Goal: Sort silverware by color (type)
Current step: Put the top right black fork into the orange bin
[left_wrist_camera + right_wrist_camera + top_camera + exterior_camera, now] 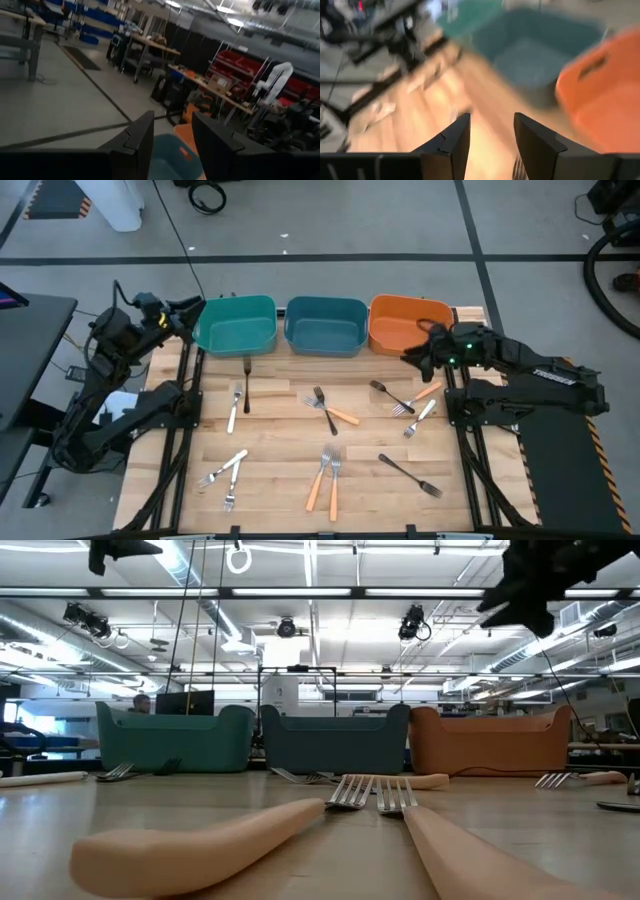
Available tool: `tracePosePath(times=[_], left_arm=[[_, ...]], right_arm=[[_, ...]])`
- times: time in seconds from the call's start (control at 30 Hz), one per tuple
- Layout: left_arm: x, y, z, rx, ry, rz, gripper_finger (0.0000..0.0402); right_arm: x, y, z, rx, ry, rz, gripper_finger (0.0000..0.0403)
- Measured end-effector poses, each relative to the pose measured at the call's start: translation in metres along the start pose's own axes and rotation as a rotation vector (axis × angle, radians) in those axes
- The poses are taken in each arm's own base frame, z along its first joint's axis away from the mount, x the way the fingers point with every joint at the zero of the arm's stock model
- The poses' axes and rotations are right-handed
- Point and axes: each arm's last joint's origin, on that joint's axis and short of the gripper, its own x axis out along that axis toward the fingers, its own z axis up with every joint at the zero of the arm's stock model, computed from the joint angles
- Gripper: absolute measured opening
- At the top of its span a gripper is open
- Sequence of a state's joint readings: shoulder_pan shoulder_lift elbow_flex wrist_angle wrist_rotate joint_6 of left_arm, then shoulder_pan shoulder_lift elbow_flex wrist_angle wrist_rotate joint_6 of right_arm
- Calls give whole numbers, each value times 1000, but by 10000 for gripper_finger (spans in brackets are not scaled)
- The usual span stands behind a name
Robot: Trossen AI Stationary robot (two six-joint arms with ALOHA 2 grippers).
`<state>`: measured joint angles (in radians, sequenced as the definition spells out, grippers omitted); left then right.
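My right gripper [418, 352] hangs released and empty beside the orange bin [392, 330]; overlapping forks [327, 412] on the counter risk a double pickup.

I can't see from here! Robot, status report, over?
Both tools open, empty: left tool by teal bin, right tool by orange bin. Forks still unsorted.

High view: straight down over whole tabletop [280, 480]. Low view: tabletop level, facing three bins [335, 740], also in high view. Left wrist view: faces room. Right wrist view: down at bins.
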<state>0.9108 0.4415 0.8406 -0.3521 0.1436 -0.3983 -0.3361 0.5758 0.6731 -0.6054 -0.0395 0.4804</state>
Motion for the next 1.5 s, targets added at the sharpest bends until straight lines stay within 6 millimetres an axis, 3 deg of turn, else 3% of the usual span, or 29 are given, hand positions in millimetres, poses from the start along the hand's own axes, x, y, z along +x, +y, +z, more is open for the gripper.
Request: tracePosePath(times=[0.3, 0.63, 1.1, 1.5], left_arm=[[20, 5, -5, 17, 76, 31, 142], [28, 5, -9, 74, 136, -40, 142], [28, 5, -9, 78, 135, -44, 142], [28, 5, -9, 100, 135, -45, 142]], right_arm=[[33, -5, -27, -36, 409, -139, 160], [78, 3, -48, -106, 660, -209, 159], [139, 4, -70, -231, 711, -300, 159], [165, -7, -92, -256, 830, -398, 156]])
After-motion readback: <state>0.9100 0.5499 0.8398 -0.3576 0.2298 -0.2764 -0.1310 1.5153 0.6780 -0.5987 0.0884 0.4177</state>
